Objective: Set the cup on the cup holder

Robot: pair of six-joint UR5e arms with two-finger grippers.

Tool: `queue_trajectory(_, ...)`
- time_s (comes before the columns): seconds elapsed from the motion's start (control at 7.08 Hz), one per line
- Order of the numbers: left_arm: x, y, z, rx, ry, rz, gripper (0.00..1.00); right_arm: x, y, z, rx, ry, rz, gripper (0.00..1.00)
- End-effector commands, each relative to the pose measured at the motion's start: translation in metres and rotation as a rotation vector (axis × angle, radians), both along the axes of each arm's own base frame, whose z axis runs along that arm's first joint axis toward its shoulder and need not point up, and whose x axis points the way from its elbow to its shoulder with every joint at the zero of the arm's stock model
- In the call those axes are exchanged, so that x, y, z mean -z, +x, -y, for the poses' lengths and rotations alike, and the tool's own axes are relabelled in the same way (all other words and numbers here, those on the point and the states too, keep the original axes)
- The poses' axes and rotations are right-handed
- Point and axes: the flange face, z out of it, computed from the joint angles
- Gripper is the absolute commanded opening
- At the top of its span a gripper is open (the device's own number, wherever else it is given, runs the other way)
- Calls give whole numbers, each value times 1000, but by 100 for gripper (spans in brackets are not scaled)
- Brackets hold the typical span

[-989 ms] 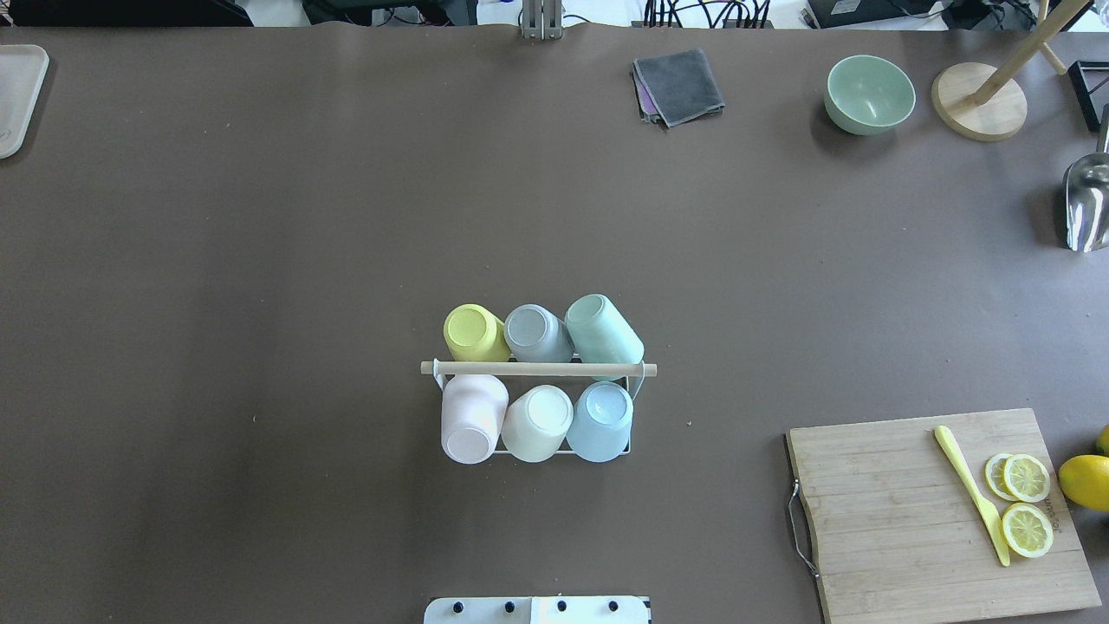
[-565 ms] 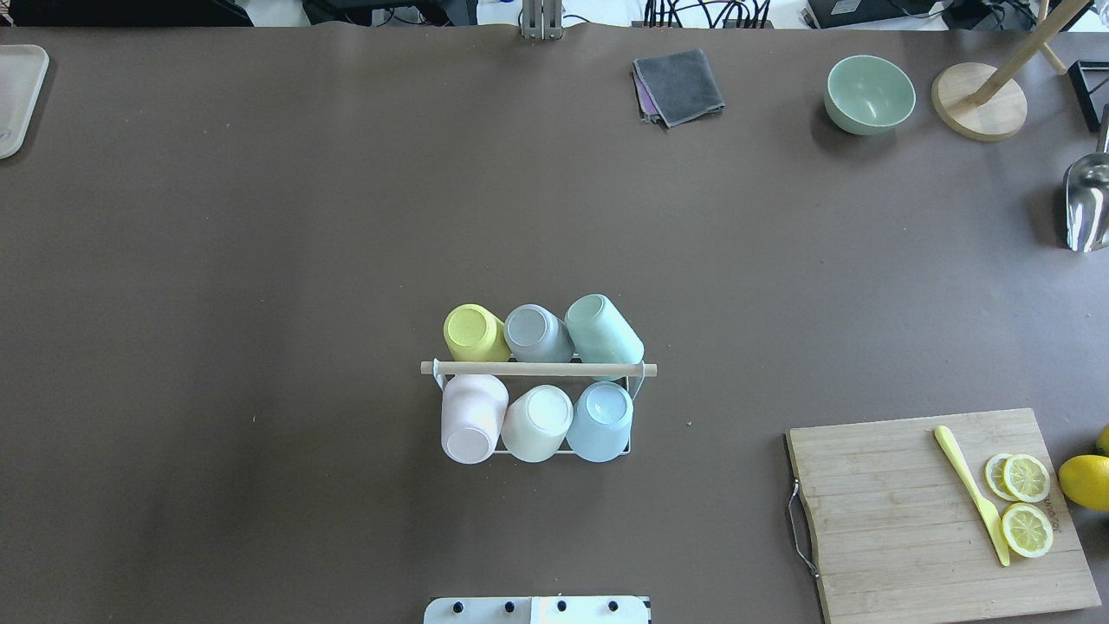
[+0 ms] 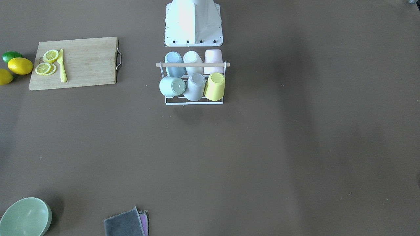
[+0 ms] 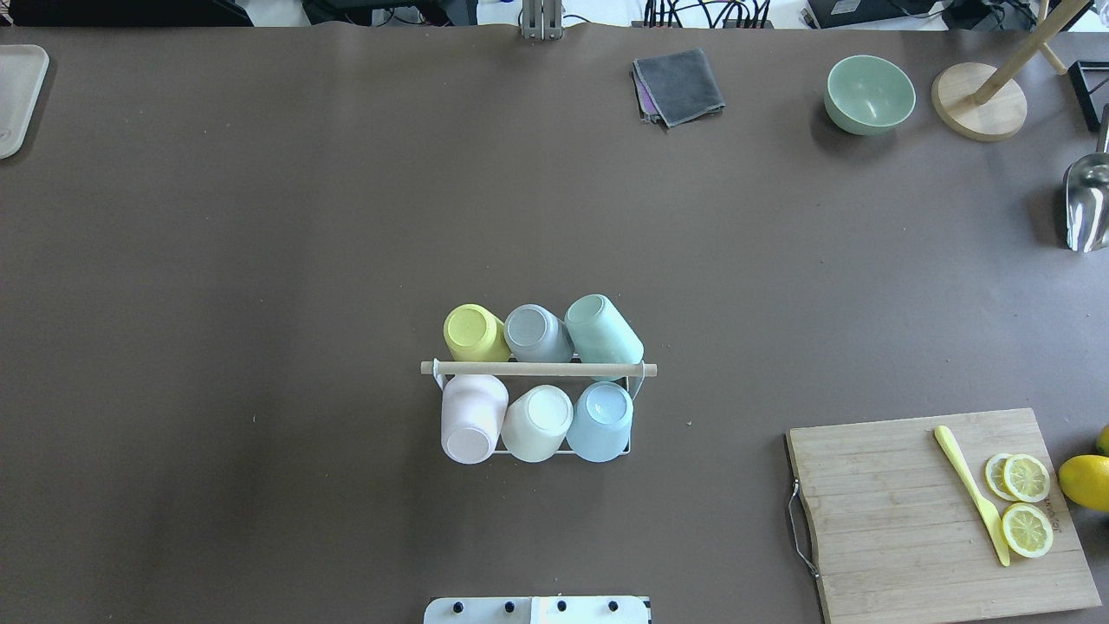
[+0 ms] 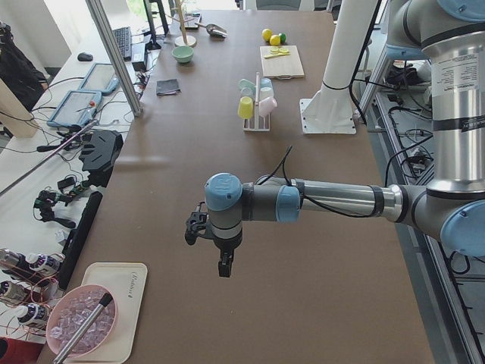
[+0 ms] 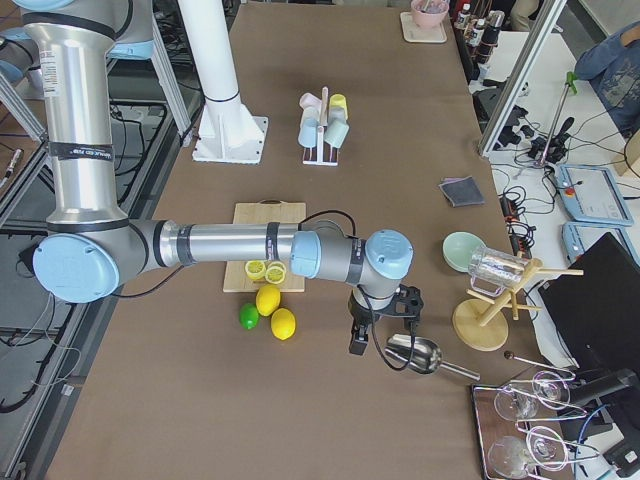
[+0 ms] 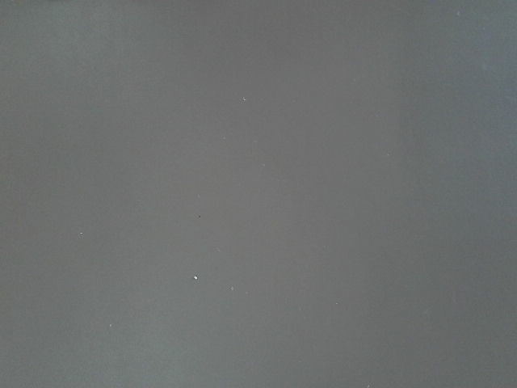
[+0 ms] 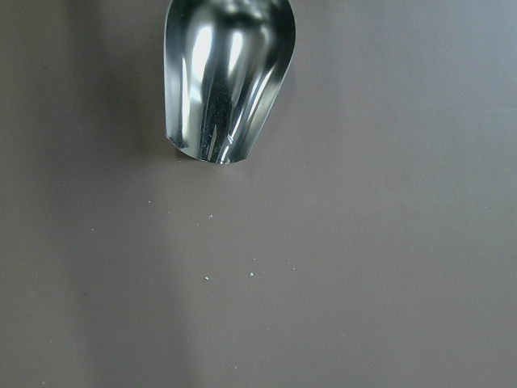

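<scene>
The cup holder (image 4: 537,369), a white wire rack with a wooden rod across its top, stands mid-table near the robot base; it also shows in the front-facing view (image 3: 193,64). Several cups hang upside down on its prongs: yellow (image 4: 472,333), grey (image 4: 535,333) and mint (image 4: 602,329) in the far row, pink (image 4: 472,418), cream (image 4: 537,422) and light blue (image 4: 601,420) in the near row. My left gripper (image 5: 225,267) hovers over bare table far to the left. My right gripper (image 6: 356,345) hovers far right by a metal scoop. I cannot tell whether either is open or shut.
A cutting board (image 4: 901,537) with lemon slices and a yellow knife lies at the near right. A metal scoop (image 4: 1086,204), green bowl (image 4: 869,94), wooden stand (image 4: 979,102) and grey cloth (image 4: 678,85) sit along the far right. A tray (image 4: 16,95) is far left.
</scene>
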Motion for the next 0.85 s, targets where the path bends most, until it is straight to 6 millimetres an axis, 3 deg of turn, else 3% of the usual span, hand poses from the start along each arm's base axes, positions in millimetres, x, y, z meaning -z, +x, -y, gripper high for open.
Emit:
queue_trajectory(0.0,0,0,0,0,0,1,98,-1,1,0,2,2,-12,100)
queue_trajectory(0.71,0,1,3,-3,18,1,98,0,1,1,2,4,-13,100)
